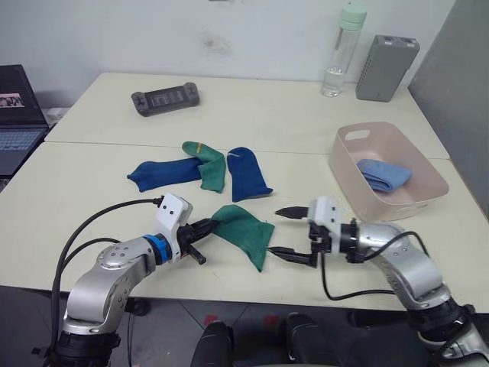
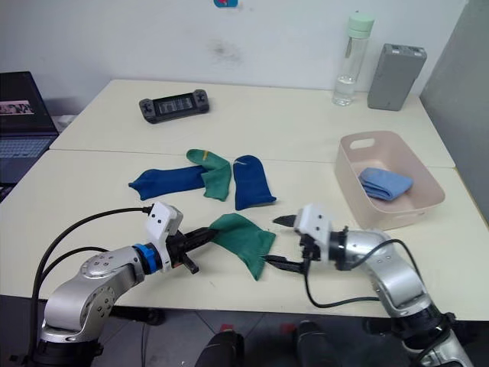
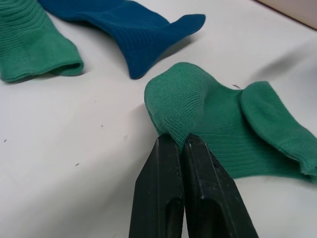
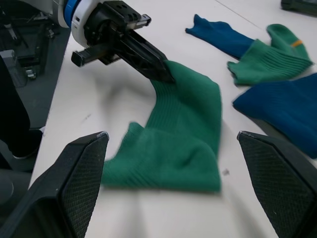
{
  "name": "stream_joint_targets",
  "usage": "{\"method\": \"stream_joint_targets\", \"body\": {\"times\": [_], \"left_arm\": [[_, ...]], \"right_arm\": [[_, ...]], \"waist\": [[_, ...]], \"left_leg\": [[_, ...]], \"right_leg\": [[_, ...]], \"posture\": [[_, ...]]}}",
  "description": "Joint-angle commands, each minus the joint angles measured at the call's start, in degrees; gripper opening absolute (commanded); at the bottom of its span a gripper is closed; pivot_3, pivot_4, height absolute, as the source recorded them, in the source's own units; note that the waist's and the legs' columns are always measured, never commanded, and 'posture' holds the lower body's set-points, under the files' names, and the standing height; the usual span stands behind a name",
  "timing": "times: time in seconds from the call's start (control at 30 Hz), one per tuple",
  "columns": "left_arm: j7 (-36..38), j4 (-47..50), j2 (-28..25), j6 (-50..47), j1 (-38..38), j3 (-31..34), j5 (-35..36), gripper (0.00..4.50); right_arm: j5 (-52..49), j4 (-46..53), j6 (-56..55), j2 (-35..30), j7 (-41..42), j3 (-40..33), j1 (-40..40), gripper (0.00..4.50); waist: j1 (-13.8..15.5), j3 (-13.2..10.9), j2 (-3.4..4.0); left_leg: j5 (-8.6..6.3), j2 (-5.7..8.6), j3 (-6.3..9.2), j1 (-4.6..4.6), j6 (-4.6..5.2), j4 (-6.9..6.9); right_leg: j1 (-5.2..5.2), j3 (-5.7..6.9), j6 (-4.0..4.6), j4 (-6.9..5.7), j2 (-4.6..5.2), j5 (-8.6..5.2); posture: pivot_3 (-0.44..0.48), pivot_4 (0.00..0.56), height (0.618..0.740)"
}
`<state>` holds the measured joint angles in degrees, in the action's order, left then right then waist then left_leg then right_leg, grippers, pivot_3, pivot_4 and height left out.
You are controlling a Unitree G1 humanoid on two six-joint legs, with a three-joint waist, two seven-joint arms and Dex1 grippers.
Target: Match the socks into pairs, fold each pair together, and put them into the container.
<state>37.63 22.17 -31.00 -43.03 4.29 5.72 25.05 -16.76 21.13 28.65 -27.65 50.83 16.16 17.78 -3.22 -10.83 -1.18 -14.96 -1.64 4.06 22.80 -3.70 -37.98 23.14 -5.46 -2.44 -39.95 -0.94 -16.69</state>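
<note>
Lying near the table's front edge, a green sock is being pinched at one end by the left gripper, jaws closed tight on the fabric. The right gripper is being held wide apart, empty, just beside the sock's other end. A light blue sock is being kept inside the pink container, while two dark blue socks and another green sock are being left mid-table.

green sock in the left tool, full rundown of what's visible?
The green sock is ribbed knit fabric, plain green on the side that shows. It lies near the front edge of the table, apart from the other socks. The left tool is shut on one end, bunching the fabric into a raised fold. The rest lies flat on the table with one part folded over. The right tool is open, its fingers on either side of the sock's other end without touching it.
</note>
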Motion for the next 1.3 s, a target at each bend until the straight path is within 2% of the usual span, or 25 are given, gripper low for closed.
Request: {"method": "stream_joint_targets", "body": {"times": [0.03, 0.17, 0.33, 0.37, 0.47, 0.7, 0.73, 0.8, 1.0, 1.3], "left_arm": [[-0.58, 2.12, 0.15, -0.27, 0.42, -0.50, 1.09, 0.00], [-0.68, 2.18, -0.40, -0.75, 0.66, -0.57, 1.76, 0.00], [-0.78, 1.99, -1.07, -0.64, 0.82, -0.45, 1.92, 0.00], [-0.81, 2.01, -1.20, -0.69, 0.84, -0.34, 2.00, 0.00], [-0.93, 2.37, -1.47, -0.73, 0.46, -0.11, 2.20, 0.00], [-1.06, 2.79, -1.72, -0.62, -0.40, 0.22, 2.60, 0.00], [-1.02, 2.87, -1.85, -0.58, -0.62, 0.37, 2.69, 0.00], [-0.95, 2.94, -2.13, -0.45, -1.10, 0.65, 2.80, 0.00], [-1.22, 3.95, -2.57, -0.30, -3.93, 2.45, 3.30, 0.00], [-5.20, 7.26, -0.41, -0.38, -8.77, 6.20, 5.10, 0.00]], "right_arm": [[-0.02, 1.82, 3.62, 1.92, -0.88, 3.86, 2.15, 4.47], [1.98, -3.07, 5.39, 2.29, 0.11, 7.65, 5.83, 4.47], [7.89, -9.11, -1.47, 2.07, 0.83, 11.74, 7.88, 4.47], [9.13, -10.05, -3.09, 1.93, 1.25, 12.64, 8.11, 4.30], [11.38, -11.78, -6.05, 2.21, 1.23, 13.34, 8.45, 3.49], [9.22, -11.58, -6.38, 1.48, 3.10, 9.34, 8.42, 0.99], [8.36, -10.80, -5.76, 1.15, 3.41, 8.30, 8.17, 0.52], [6.73, -9.14, -4.38, 0.36, 4.19, 6.45, 7.60, 0.05], [0.43, -5.83, -2.30, -1.69, 6.56, 0.88, 4.99, 0.05], [-4.87, -14.46, -6.14, 0.57, 6.39, -7.03, 1.30, 0.05]], "waist": [[0.00, 0.00, 0.00], [0.02, 0.00, 0.00], [-0.01, 0.00, 0.00], [-0.01, 0.00, 0.00], [-0.01, 0.00, 0.00], [0.00, 0.00, -0.01], [0.00, 0.00, -0.01], [0.00, 0.00, -0.01], [0.00, 0.00, -0.01], [-0.01, 0.01, -0.02]], "left_leg": [[0.00, 0.00, 0.00, 0.00, 0.00, 0.00], [0.00, -0.01, 0.01, 0.03, 0.00, 0.01], [0.00, -0.01, 0.02, 0.03, 0.00, 0.03], [0.00, 0.00, 0.01, 0.03, 0.00, 0.04], [0.00, -0.01, 0.00, 0.03, 0.01, 0.04], [0.00, 0.00, 0.02, 0.04, 0.00, 0.03], [0.00, -0.01, 0.02, 0.03, 0.00, 0.03], [0.00, -0.01, 0.02, 0.03, 0.00, 0.04], [-0.01, -0.02, 0.04, 0.03, 0.01, 0.07], [-0.01, -0.01, -0.01, 0.02, 0.01, 0.05]], "right_leg": [[0.00, 0.00, 0.00, 0.00, 0.00, 0.00], [0.02, 0.02, 0.01, 0.01, 0.00, 0.00], [0.02, 0.06, 0.01, 0.02, 0.01, 0.00], [0.03, 0.05, 0.01, 0.02, 0.01, 0.00], [0.03, 0.04, 0.01, 0.02, 0.01, 0.00], [0.03, 0.04, 0.01, 0.02, 0.01, 0.00], [0.03, 0.05, 0.01, 0.02, 0.01, 0.00], [0.03, 0.05, 0.01, 0.02, 0.01, 0.00], [0.03, 0.07, 0.02, 0.02, 0.01, 0.00], [0.01, 0.01, 0.01, 0.03, 0.01, -0.01]], "posture": [[0.000, 0.150, 0.740], [0.000, 0.150, 0.740], [0.000, 0.150, 0.740], [0.000, 0.150, 0.740], [0.000, 0.150, 0.740], [0.000, 0.150, 0.740], [0.000, 0.150, 0.740], [0.000, 0.150, 0.740], [0.000, 0.150, 0.740], [0.000, 0.150, 0.740]]}}
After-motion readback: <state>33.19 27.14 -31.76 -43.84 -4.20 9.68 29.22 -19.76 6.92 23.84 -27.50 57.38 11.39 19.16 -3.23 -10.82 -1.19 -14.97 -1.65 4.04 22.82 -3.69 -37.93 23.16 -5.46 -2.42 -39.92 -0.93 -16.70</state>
